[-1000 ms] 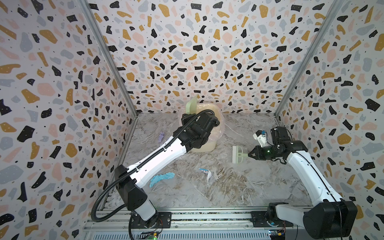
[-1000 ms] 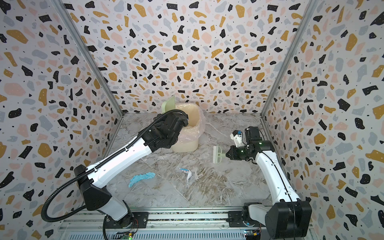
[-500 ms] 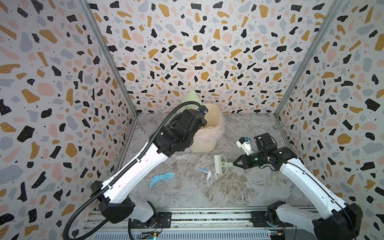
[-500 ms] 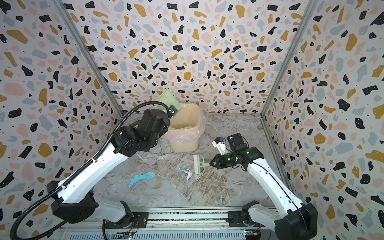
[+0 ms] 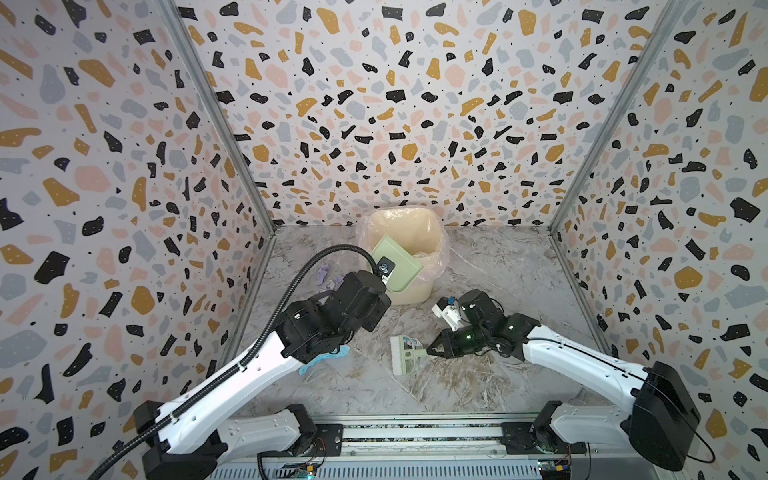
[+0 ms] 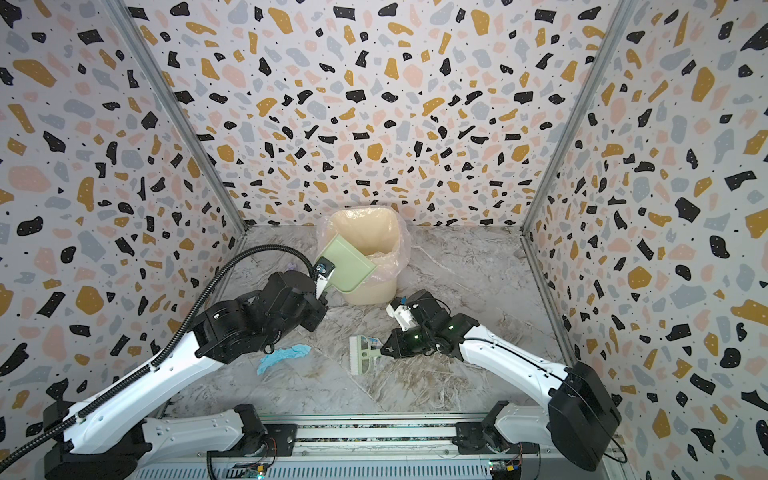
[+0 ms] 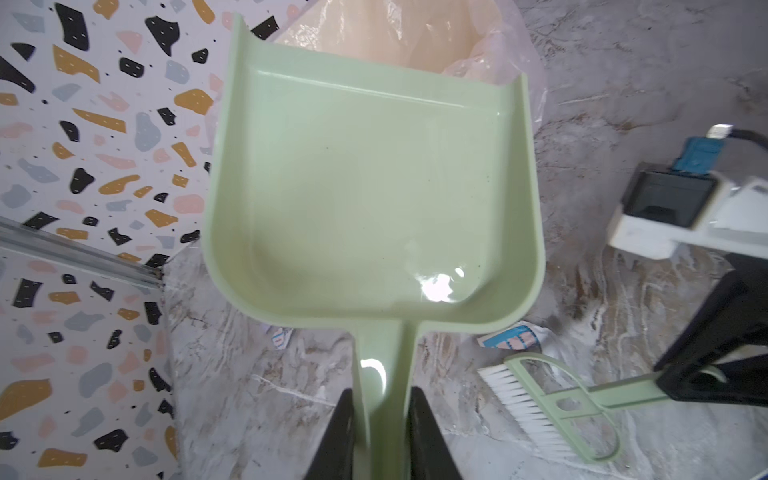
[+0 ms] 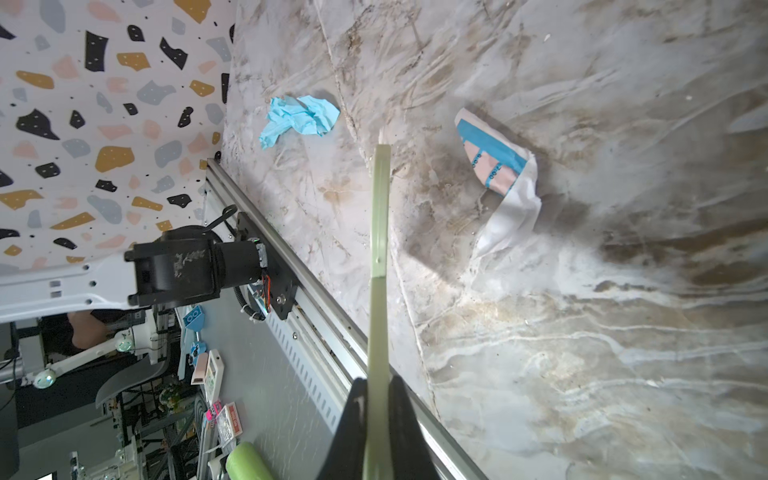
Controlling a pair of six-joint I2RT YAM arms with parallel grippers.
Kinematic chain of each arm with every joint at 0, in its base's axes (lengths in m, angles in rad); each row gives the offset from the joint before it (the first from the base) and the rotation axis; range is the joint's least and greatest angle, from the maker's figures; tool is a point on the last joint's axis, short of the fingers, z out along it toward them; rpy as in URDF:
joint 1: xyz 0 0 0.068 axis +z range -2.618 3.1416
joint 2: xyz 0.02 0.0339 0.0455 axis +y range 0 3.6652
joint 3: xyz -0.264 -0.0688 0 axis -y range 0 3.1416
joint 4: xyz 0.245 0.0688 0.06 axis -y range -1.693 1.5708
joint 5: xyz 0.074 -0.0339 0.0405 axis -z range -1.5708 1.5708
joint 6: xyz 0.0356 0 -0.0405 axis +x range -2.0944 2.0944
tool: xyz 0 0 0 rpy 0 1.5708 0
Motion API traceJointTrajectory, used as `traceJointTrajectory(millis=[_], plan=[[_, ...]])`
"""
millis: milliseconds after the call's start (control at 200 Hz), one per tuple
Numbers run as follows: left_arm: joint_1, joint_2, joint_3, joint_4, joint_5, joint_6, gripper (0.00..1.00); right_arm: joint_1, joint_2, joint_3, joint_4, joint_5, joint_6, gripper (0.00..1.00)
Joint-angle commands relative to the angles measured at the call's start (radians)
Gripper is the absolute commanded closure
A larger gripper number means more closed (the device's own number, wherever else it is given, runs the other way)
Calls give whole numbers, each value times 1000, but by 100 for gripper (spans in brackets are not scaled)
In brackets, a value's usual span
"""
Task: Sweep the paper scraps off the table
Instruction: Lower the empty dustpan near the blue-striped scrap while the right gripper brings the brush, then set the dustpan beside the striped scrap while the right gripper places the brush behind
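My left gripper (image 7: 381, 395) is shut on the handle of the pale green dustpan (image 5: 397, 264), whose empty pan (image 7: 374, 199) hangs over the bin's front rim. My right gripper (image 8: 377, 382) is shut on the handle of a green brush (image 5: 405, 355), its bristles above the table (image 5: 498, 270) beside a white printed paper scrap (image 8: 498, 166). A light blue scrap (image 6: 282, 357) lies left of the brush, partly under my left arm. Near the left wall lies a lavender scrap (image 5: 324, 274). A small printed scrap (image 7: 281, 337) shows below the pan.
The beige bin (image 5: 409, 232) with a pink translucent liner stands at the back middle against the wall. Speckled walls close in the left, back and right. A metal rail (image 5: 415, 432) with both arm bases runs along the front edge.
My left arm has drawn back from over the bin, bringing the dustpan down over its front rim. My right arm has carried the brush leftward to the printed scrap.
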Motion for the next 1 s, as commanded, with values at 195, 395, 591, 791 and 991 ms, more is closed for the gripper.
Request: traceJointTrajectory(millis=[195, 395, 591, 791, 991], plan=[[-63, -53, -76, 22, 56, -146, 100, -38, 78, 66, -62, 79, 32, 100], [-92, -54, -113, 5, 90, -180, 100, -160, -2, 32, -215, 79, -66, 100], [-132, -54, -167, 43, 125, -234, 100, -291, -62, 20, -418, 105, -224, 100], [-197, -40, -231, 66, 154, -292, 100, -431, -106, 90, -593, 213, -344, 100], [-245, -39, -309, 116, 187, -358, 100, -489, -117, 243, -676, 172, -395, 100]])
